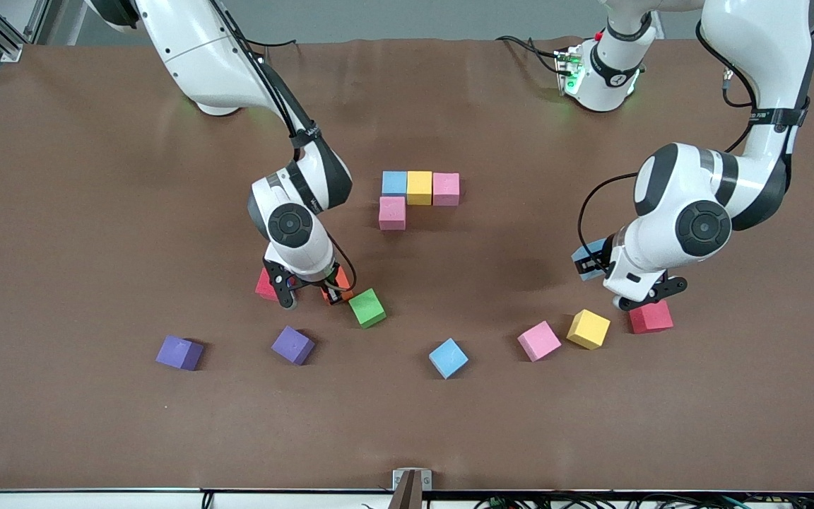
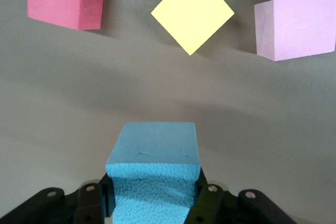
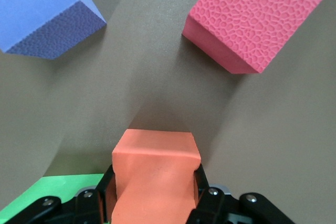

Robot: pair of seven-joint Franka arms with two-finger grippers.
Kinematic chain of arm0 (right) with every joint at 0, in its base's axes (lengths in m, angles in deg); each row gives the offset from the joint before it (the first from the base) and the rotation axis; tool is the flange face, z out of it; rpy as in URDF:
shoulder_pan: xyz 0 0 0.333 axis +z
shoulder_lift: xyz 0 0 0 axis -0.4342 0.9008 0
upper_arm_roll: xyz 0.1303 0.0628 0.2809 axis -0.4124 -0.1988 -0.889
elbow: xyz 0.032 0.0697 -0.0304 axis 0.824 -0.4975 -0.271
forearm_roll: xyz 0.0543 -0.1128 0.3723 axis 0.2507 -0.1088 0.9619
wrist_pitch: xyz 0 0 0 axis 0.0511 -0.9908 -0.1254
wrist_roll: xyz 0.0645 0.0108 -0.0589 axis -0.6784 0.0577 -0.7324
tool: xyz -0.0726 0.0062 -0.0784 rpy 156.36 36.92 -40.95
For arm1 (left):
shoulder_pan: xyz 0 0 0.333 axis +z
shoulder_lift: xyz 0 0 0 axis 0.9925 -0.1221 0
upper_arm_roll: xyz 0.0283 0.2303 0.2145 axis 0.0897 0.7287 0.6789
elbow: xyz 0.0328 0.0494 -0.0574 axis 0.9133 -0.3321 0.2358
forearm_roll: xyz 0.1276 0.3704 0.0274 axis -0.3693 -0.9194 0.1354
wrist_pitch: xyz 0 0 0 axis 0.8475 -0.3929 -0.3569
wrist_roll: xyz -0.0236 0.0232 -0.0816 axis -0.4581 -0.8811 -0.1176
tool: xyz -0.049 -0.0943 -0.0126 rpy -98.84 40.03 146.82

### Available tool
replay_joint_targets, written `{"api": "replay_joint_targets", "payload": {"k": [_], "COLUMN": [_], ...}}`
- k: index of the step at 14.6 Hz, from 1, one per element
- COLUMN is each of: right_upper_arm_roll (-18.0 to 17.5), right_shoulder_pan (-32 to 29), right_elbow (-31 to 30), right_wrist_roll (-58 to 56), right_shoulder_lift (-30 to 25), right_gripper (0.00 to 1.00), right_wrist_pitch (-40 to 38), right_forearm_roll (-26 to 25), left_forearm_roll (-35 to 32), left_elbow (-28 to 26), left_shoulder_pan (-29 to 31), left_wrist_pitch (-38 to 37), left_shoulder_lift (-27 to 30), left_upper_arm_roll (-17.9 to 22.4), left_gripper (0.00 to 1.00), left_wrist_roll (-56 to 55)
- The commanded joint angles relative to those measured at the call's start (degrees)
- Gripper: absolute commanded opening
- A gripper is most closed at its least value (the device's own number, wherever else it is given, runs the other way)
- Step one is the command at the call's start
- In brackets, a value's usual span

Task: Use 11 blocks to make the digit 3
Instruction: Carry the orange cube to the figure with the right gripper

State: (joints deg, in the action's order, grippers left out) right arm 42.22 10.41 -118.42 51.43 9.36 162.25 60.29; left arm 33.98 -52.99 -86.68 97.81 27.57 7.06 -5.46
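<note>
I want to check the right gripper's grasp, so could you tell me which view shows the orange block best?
The right wrist view: the orange block fills the foreground between the right gripper fingers. The front view shows only a sliver under the arm. The left wrist view misses it.

The brown table (image 1: 96, 424) is carrying a blue cube (image 1: 394, 182), a yellow cube (image 1: 419, 187) and a pink cube (image 1: 446, 189) touching in a row, with another pink cube (image 1: 392, 213) touching the blue one. Nearer the front camera, two purple cubes (image 1: 179, 353) (image 1: 292, 345), a green cube (image 1: 367, 307), a second blue cube (image 1: 448, 358), a third pink cube (image 1: 539, 340), a second yellow cube (image 1: 588, 329) and two red cubes (image 1: 651, 317) (image 1: 264, 285) are lying scattered.
</note>
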Motion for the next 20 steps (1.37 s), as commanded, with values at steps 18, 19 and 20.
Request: {"api": "replay_joint_targets", "payload": {"k": [18, 19, 20], "right_upper_arm_roll": [-7.0, -7.0, -7.0], "right_shoulder_pan": [4.5, 4.7, 5.0], "right_elbow": [0.9, 1.0, 1.0], "right_wrist_roll": [-49.3, -49.8, -49.9], "right_shoulder_lift": [-4.3, -4.2, -4.0], "right_gripper": [0.0, 0.0, 0.0], "right_wrist_pitch": [-7.1, -6.7, -5.7], "right_forearm_roll": [-9.1, -9.5, -9.5], "left_forearm_roll": [-0.1, -0.1, -0.1], "left_elbow": [0.9, 0.8, 0.8], "left_shoulder_pan": [-0.4, -0.3, -0.2], "left_wrist_pitch": [-1.0, -1.0, -1.1], "left_shoulder_lift": [-0.3, -0.2, -0.2], "left_upper_arm_roll": [0.1, 0.1, 0.1], "left_gripper": [0.2, 0.2, 0.2], "left_wrist_roll": [-0.9, -0.9, -0.8]}}
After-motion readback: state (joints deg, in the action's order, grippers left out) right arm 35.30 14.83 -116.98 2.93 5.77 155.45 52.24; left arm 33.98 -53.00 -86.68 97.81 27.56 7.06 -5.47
